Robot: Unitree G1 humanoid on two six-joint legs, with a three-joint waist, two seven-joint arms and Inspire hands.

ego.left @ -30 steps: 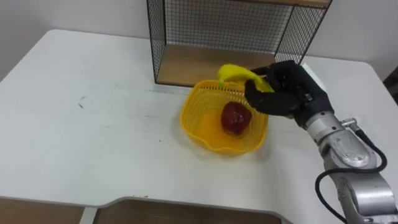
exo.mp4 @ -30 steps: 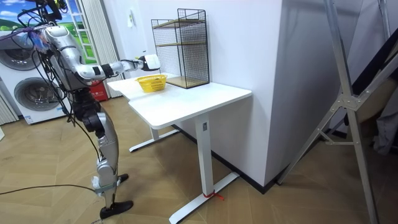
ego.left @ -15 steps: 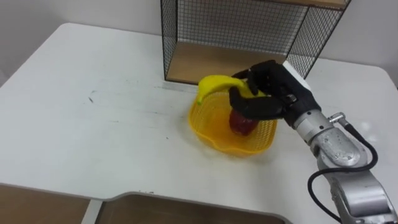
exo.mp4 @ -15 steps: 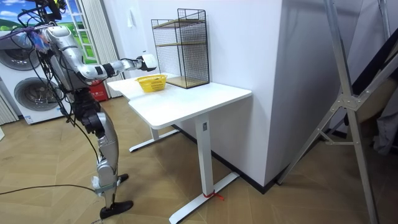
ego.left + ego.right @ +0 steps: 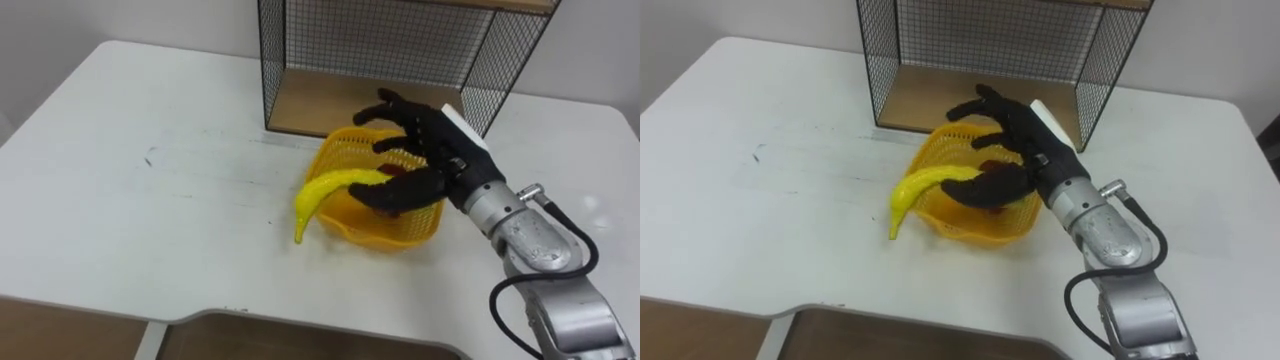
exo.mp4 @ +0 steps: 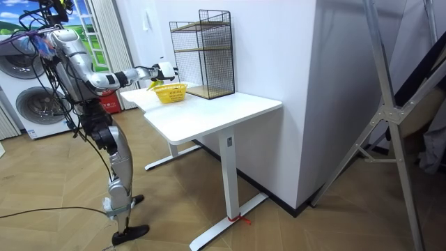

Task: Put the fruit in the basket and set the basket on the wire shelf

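A yellow mesh basket (image 5: 395, 228) stands on the white table (image 5: 150, 220), just in front of the black wire shelf (image 5: 380, 50). My right hand (image 5: 425, 150) hovers over the basket, open, with its fingers spread. A yellow banana (image 5: 330, 188) lies across the basket's left rim. One end of it is by my thumb inside the basket and its tip (image 5: 299, 236) hangs out towards the table. The red fruit in the basket is hidden behind my hand. In the room view I stand at the table's end on the room view's left, right arm stretched to the basket (image 6: 169, 93).
The shelf's wooden bottom board (image 5: 320, 108) lies level with the table right behind the basket, under a second tier. The table spreads wide to the left of the basket. Its front edge (image 5: 200, 318) runs close below.
My right hand has opened and let go of the banana. The banana has dropped from above the basket onto its left rim, tip outside.
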